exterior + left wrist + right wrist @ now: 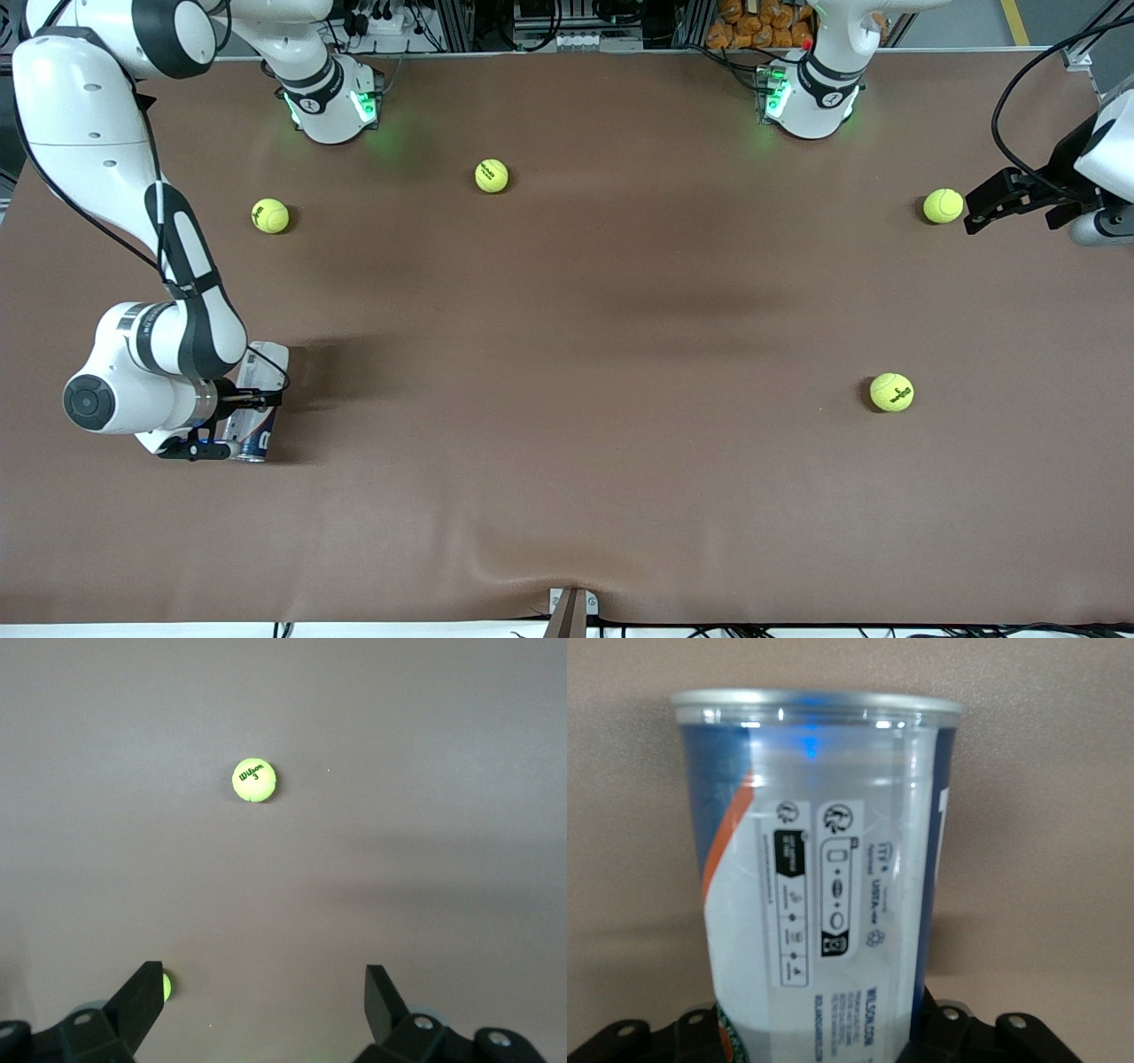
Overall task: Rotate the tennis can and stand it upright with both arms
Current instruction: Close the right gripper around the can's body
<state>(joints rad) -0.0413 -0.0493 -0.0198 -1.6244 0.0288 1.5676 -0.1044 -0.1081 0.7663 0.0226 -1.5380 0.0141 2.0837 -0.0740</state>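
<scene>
The tennis can (258,403) lies on its side on the brown table (567,496) at the lower left of the front view. It is a clear plastic cylinder with a silver rim and a white, navy and orange printed label. The right gripper (232,424) is low over it, its fingers on either side of the can's body; grip not certain. The left gripper (264,1003) waits at the upper right edge of the front view, jaws spread wide and empty, near a tennis ball (943,206).

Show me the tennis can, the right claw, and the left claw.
tennis can (824,886), right wrist view, label on its side.
right claw (232,424), front view, between its fingertips.
left claw (264,997), left wrist view, between its fingertips.
</scene>
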